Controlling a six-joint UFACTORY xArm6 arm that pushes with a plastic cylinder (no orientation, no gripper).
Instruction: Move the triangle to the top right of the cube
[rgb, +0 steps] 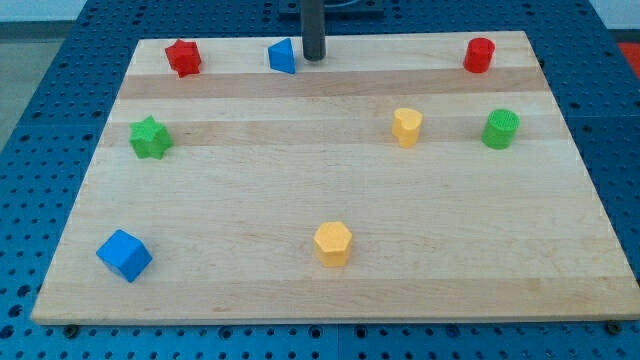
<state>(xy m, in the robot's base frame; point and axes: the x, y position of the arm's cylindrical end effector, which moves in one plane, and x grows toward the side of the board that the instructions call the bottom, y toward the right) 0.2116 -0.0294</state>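
A blue triangle block (283, 56) sits near the view's top edge of the wooden board, left of centre. A blue cube (124, 255) sits at the view's bottom left, far from the triangle. My rod comes down from the view's top, and my tip (314, 57) rests on the board just to the right of the triangle, very close to it or touching its right side.
A red star block (183, 57) lies at the top left and a green star (150, 137) at the left. A red cylinder (479, 55), a green cylinder (500, 129), a yellow cylinder-like block (406, 127) and a yellow hexagon (333, 243) also stand on the board (330, 190).
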